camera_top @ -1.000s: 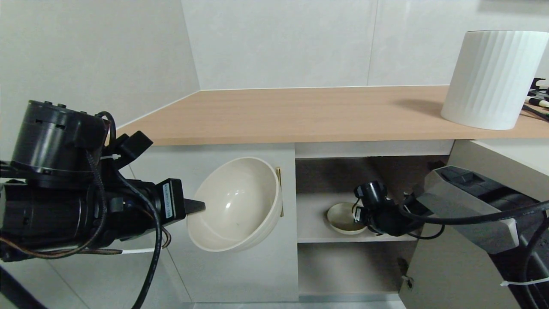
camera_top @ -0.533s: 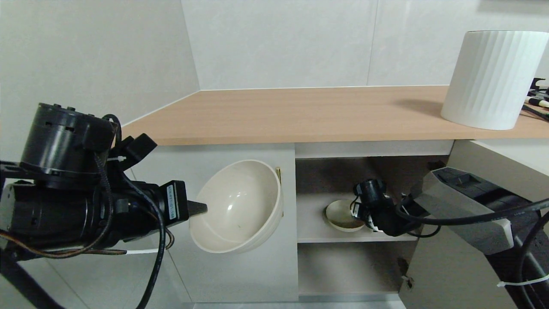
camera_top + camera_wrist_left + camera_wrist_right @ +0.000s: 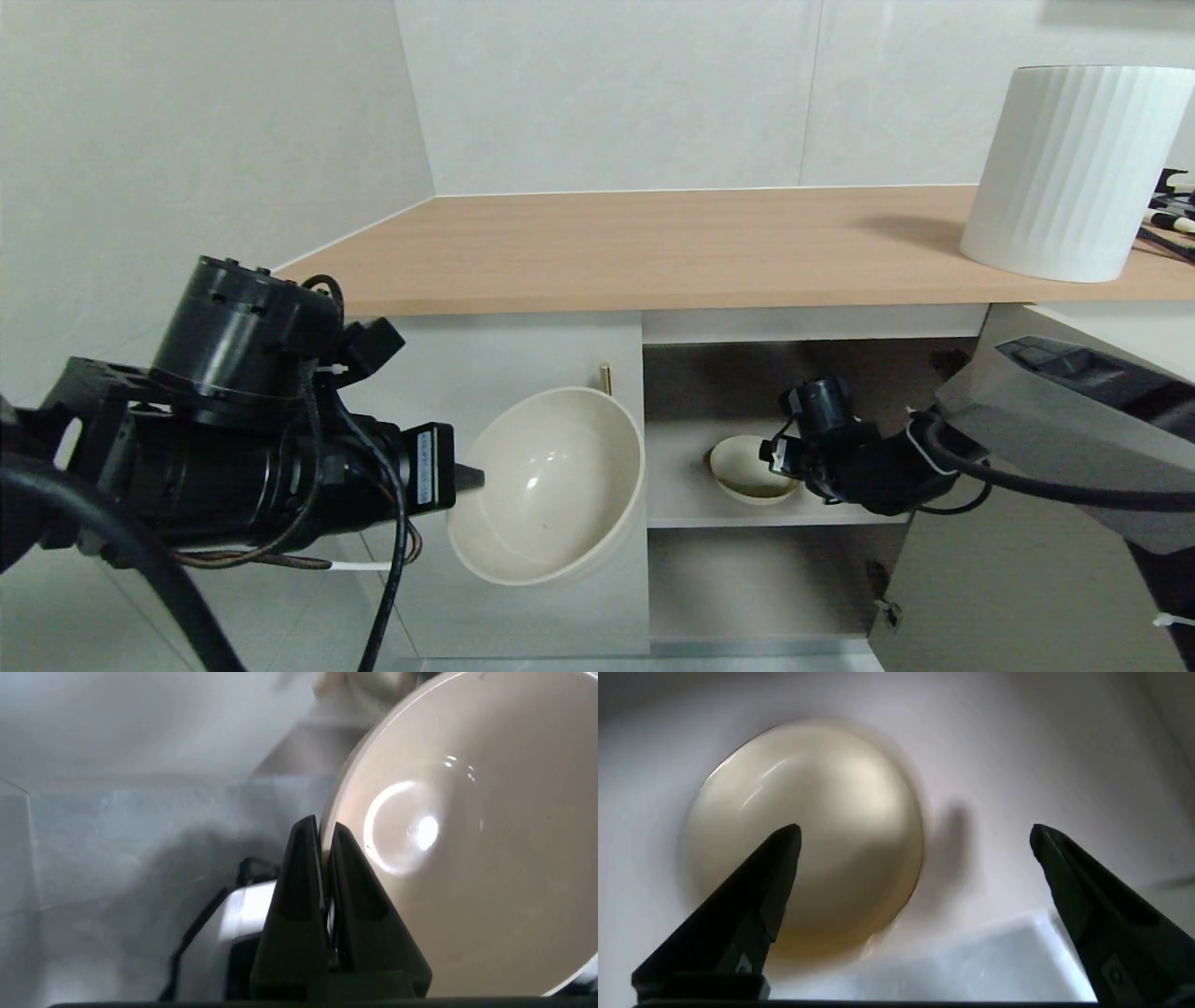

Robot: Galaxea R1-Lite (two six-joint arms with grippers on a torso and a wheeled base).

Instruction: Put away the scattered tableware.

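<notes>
Bowls: big bowl (image 3: 551, 490) pinched in the left gripper (image 3: 471, 478), small bowl (image 3: 742, 467) on the cupboard shelf (image 3: 681, 499).
The left gripper's fingers (image 3: 304, 873) are pressed together on the big bowl's rim, holding it tipped on edge with its hollow facing out, in front of the closed door (image 3: 523, 345) and just under the brass handle (image 3: 605, 378). The right gripper (image 3: 915, 838) is inside the open compartment beside that door, its fingers (image 3: 757, 905) spread wide, close over the small bowl with nothing between them; I see no contact. A white ribbed pot (image 3: 1074, 168) stands at the right end of the wooden counter (image 3: 653, 252) above.
</notes>
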